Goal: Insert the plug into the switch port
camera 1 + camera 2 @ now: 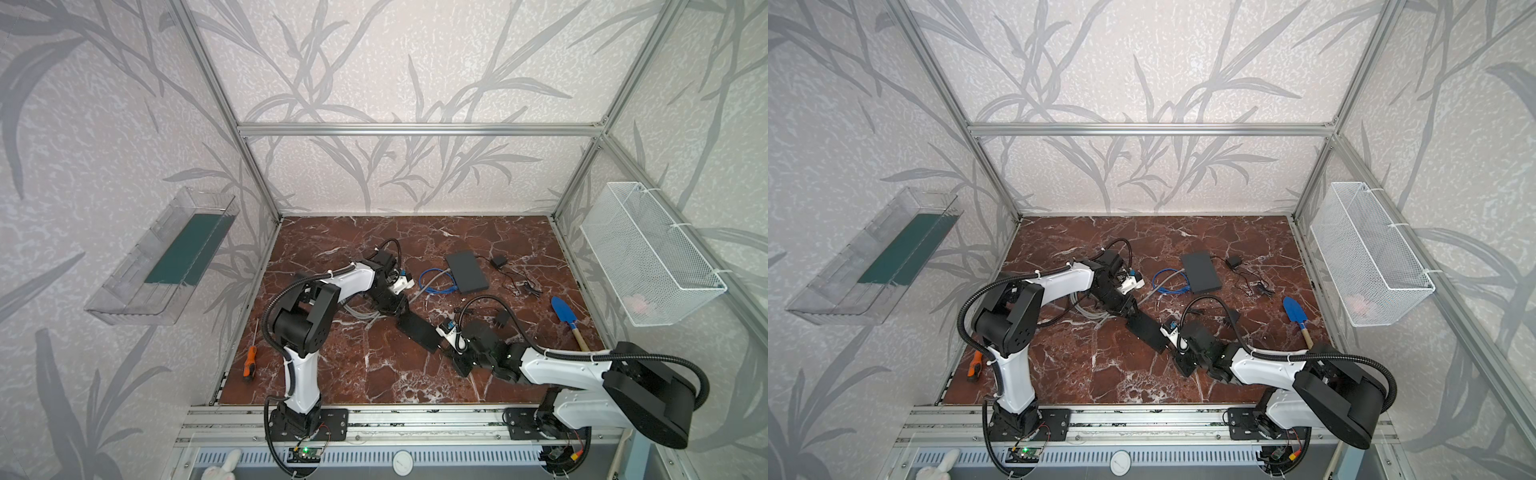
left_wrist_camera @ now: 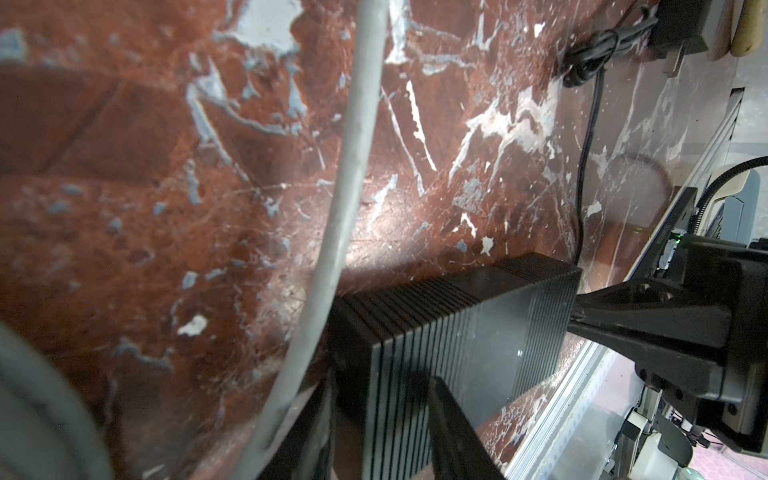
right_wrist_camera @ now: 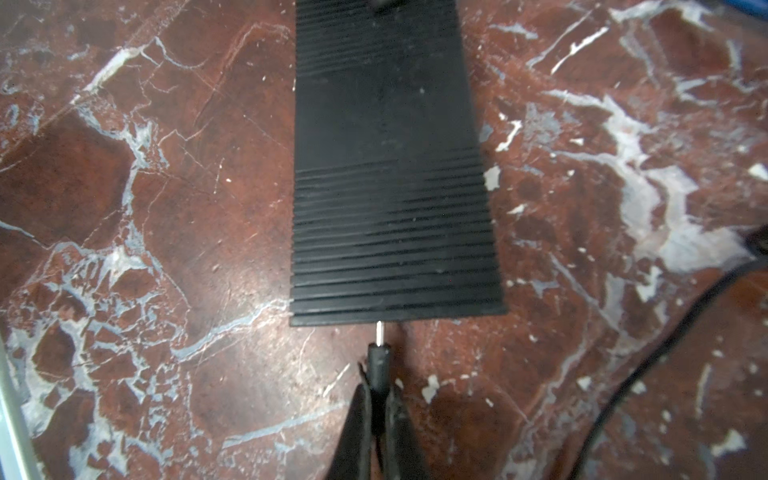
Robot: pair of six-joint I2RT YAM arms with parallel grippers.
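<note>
The right gripper point(image 3: 378, 386) has its jaws pinched on the barrel plug point(image 3: 378, 361), whose pin point(image 3: 379, 330) sits just ahead of them at the switch point(image 3: 390, 166) edge. The left gripper point(image 2: 378, 386) has its jaws clamped on the switch's far end. The plug does not look fully seated yet.

switch point(image 3: 390, 166) sides: bare marble point(image 3: 166, 208) | grey cable point(image 2: 351, 166) beside far end

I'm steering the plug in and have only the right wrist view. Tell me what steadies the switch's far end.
Observer: The left claw grips the switch at its far end, in a top view.
Operator: Report anything lying by that claw.
Observer: A grey cable runs close beside the switch there, in the left wrist view.
Operator: Name any lookalike of the target.
Observer: A second flat black box lies farther back, a blue cable coiled beside it.
</note>
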